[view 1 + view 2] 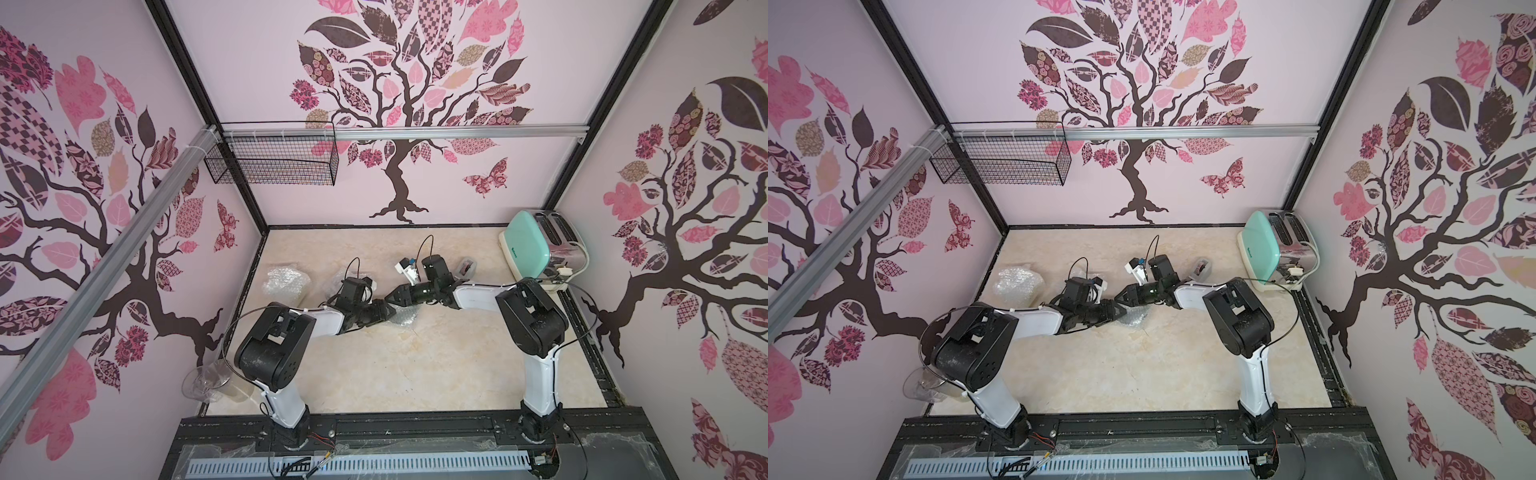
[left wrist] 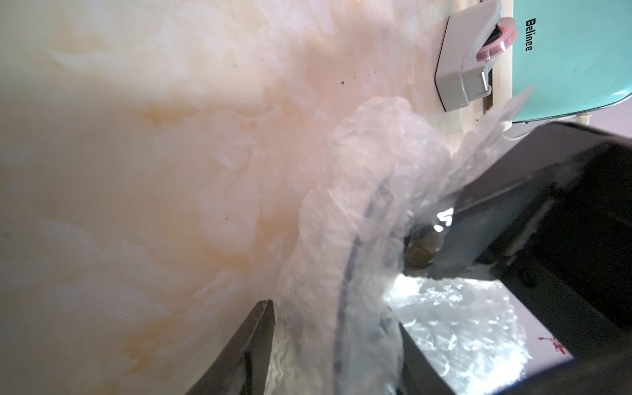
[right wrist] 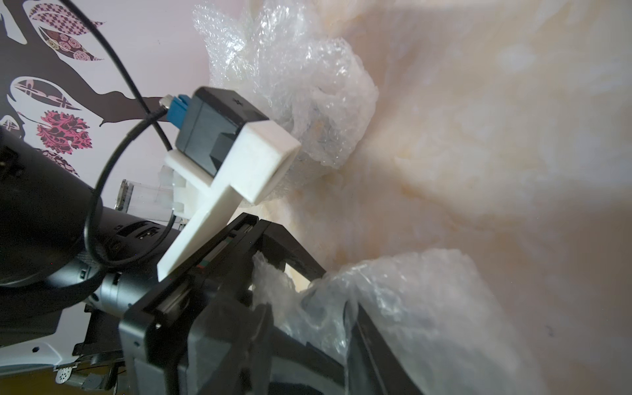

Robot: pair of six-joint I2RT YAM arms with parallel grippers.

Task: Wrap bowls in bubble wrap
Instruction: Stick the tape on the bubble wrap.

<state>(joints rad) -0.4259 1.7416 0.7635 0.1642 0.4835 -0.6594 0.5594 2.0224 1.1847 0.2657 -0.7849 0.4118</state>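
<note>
My work surface is a cream, marble-patterned tabletop (image 1: 374, 374). Items lying directly on it:
- left bubble wrap bundle (image 1: 286, 282), crumpled, at the far left side
- centre bubble wrap bundle (image 1: 402, 319), near the middle
- mint toaster (image 1: 532, 249), in the far right corner
- small tape dispenser (image 1: 467, 268), just beside the toaster

Surface (image 1: 374, 365) of cream marble-look finish, smooth, softly glossy. Bubble wrap (image 2: 359, 205) of clear, whitish plastic, crinkled and dimpled, with bright glints. Toaster (image 1: 525, 245) with glossy mint plastic side, cream plastic base and mirror-bright metal body. Basket (image 1: 282, 162) of thin black wire mesh. Rail (image 1: 415, 134) of pale brushed metal, matt. Arms (image 1: 270, 353) in matt black casing with smooth, glossy white plastic shells. Walls (image 1: 249, 62) matt, printed.
</note>
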